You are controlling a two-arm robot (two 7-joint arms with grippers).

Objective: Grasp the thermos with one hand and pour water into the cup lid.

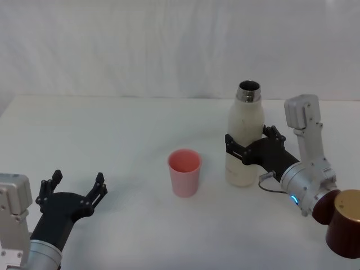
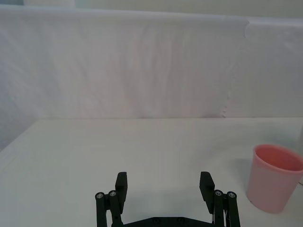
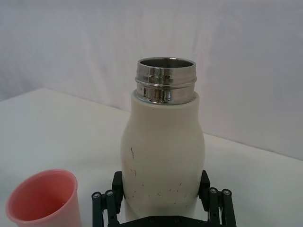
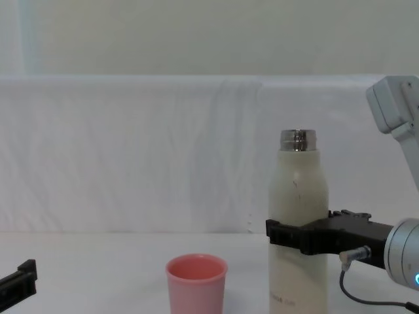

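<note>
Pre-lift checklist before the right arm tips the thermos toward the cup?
1. Right gripper around the thermos mid-body: ok, fingers on both sides.
2. Firm squeeze on the thermos: cannot tell; pads look against the wall in the right wrist view.
3. Thermos neck open, no cap: ok.
4. Cup lid upright, mouth up, standing apart from the thermos on the robot's left of it: ok.
5. Left gripper open, low at the near left, away from the cup lid: ok.
6. Water level in the thermos: cannot tell.
</note>
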